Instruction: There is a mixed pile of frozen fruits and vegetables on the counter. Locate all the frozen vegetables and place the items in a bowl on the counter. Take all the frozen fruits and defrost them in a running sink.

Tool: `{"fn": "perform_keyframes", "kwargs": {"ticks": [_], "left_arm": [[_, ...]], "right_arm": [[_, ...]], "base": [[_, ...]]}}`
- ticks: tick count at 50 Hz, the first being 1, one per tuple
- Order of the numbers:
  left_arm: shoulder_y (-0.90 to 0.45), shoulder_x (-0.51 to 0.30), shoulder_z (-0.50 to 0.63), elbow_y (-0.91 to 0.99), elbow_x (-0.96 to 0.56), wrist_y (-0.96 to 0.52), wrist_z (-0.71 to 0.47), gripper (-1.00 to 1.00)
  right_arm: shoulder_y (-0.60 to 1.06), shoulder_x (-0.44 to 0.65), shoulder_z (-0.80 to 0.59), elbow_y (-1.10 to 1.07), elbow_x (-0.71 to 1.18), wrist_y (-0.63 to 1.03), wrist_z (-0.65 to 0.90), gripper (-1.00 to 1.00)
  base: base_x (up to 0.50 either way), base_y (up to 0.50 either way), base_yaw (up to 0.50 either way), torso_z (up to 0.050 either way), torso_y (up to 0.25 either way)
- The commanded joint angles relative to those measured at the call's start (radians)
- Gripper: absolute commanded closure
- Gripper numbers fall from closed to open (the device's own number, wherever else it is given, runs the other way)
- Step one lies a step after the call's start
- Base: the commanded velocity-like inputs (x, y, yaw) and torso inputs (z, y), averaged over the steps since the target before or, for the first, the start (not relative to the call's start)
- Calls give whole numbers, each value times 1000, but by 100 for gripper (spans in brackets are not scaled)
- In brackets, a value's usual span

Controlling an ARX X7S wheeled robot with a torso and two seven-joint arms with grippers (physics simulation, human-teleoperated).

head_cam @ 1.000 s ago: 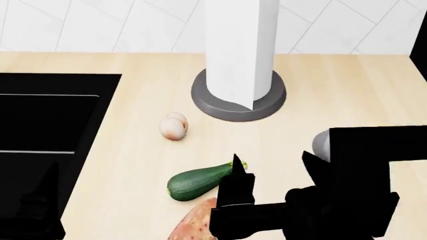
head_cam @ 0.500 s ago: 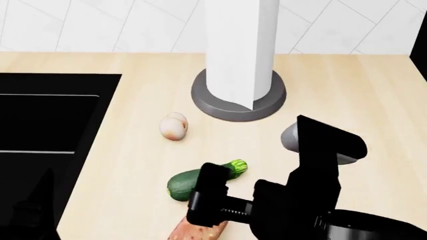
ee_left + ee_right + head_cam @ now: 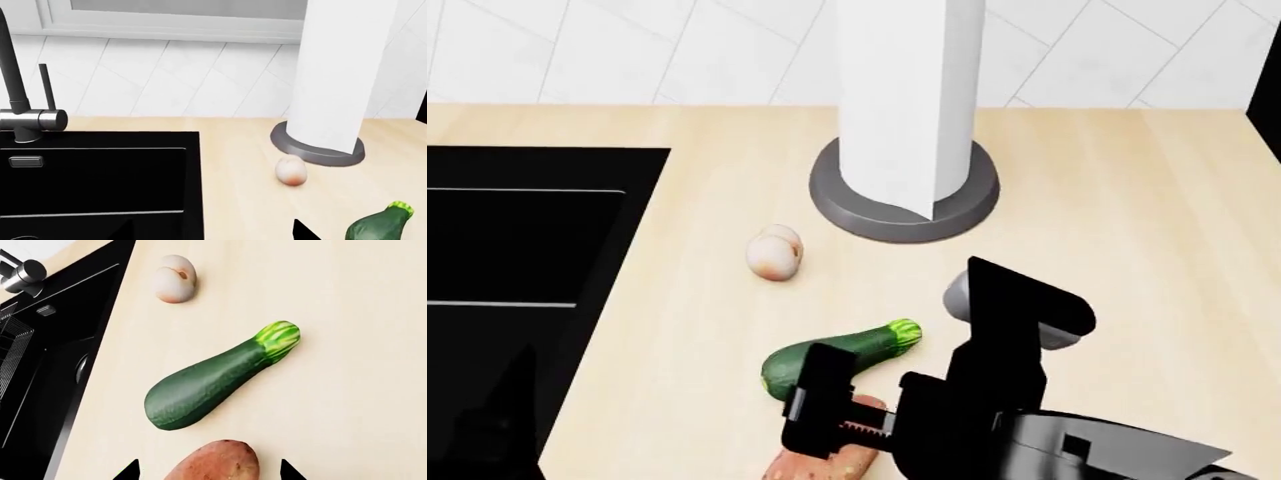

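Note:
A dark green zucchini (image 3: 834,358) (image 3: 213,380) (image 3: 377,227) lies on the beige counter (image 3: 1121,200). The reddish-orange sweet potato (image 3: 814,466) (image 3: 217,462) lies just nearer than it. My right gripper (image 3: 861,420) (image 3: 208,472) hangs open above the sweet potato's end, one fingertip on each side, not touching it. A small pale peach-like fruit (image 3: 775,251) (image 3: 175,278) (image 3: 291,170) sits farther back, between the zucchini and the roll. My left gripper (image 3: 217,236) is open and holds nothing, low by the black sink (image 3: 507,260) (image 3: 93,180). The bowl is out of view.
A white paper-towel roll (image 3: 908,100) (image 3: 340,75) on a grey base (image 3: 904,200) stands behind the fruit. A dark faucet (image 3: 20,95) rises at the sink's back edge. A white tiled wall runs behind the counter.
My right arm has swung left and down, bringing its gripper from beside the zucchini to over the sweet potato. The produce has not moved.

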Motion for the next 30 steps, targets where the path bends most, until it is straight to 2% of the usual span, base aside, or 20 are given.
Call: {"fn": "perform_keyframes", "kwargs": {"ticks": [1,4,21,22,30], "left_arm": [[34,-9,-14,-2,1,27,16,-100],[19,3,20,-25,32,28,12,-100],[13,10,45,-48,47,42,14,-100],[12,11,47,-49,48,43,15,-100],[8,7,52,-47,45,40,11,-100]], "right_arm": [[15,-28,-43,65,-63,4,-63,-100],[33,-34,-57,84,-54,14,-63,-100],[14,-38,-69,85,-95,-14,-97,-100],[8,-40,-64,79,-84,-19,-91,100],[37,-48,-54,60,-89,-43,-85,100]], "base": [[0,0,0,0,0],[0,0,0,0,0],[0,0,0,0,0],[0,0,0,0,0],[0,0,0,0,0]]}}
